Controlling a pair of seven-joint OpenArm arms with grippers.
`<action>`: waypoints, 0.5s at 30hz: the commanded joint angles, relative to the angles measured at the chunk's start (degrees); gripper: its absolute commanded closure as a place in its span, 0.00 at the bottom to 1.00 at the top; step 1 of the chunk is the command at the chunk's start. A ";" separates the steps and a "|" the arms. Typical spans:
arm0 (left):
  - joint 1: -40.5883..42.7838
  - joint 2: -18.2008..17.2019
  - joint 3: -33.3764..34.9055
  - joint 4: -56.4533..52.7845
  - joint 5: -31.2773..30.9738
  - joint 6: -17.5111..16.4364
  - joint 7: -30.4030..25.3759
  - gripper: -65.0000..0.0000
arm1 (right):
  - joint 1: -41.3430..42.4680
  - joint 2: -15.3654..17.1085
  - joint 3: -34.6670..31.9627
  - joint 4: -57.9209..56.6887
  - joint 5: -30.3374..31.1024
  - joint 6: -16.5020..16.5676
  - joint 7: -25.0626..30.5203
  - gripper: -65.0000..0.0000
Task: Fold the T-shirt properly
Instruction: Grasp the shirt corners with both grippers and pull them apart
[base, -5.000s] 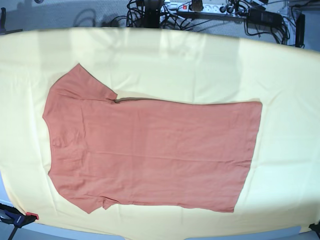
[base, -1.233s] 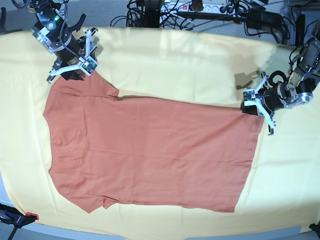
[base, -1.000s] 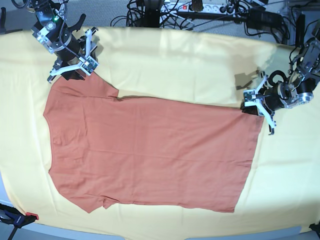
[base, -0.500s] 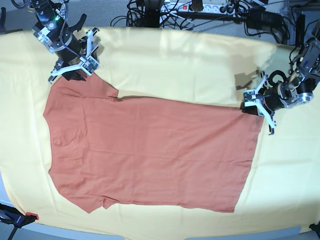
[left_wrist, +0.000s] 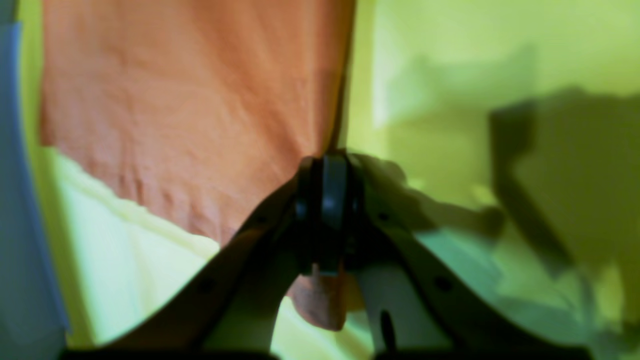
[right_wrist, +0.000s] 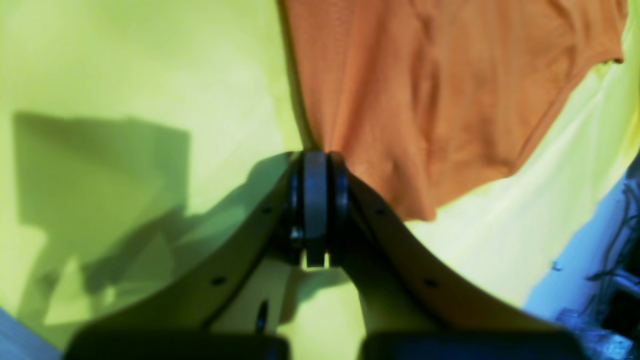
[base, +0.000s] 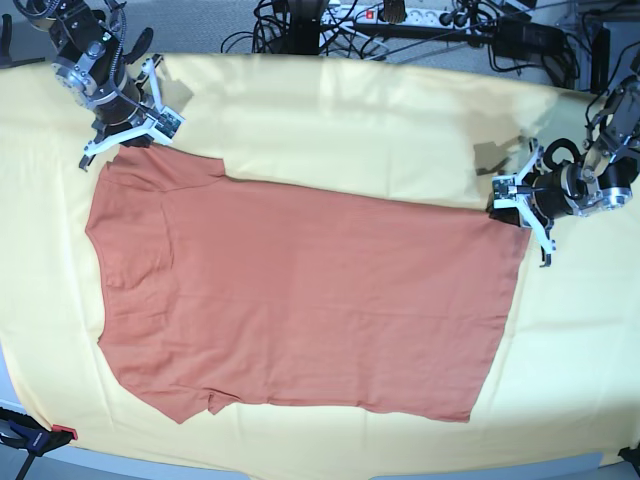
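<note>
Both arms' fingers, the left (base: 518, 205) and the right (base: 133, 138), were closed on the rust T-shirt (base: 320, 300), gripping its far edge.

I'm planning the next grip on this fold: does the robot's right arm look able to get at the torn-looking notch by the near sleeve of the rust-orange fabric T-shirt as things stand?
Probably not right away: its jaws are closed on the far sleeve, with the shirt's width between.
</note>
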 joint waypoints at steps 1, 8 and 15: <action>-1.57 -2.12 -0.70 1.70 -2.12 0.50 -0.33 1.00 | 0.07 1.95 0.39 1.66 -1.07 -0.52 -0.26 1.00; -2.03 -7.58 -0.70 9.46 -10.49 -7.60 -0.33 1.00 | -0.28 8.33 0.39 2.21 0.72 -2.14 -3.67 1.00; -1.84 -11.34 -0.70 13.40 -17.40 -7.60 -0.31 1.00 | -5.73 13.18 0.39 2.97 3.30 -0.46 -6.93 1.00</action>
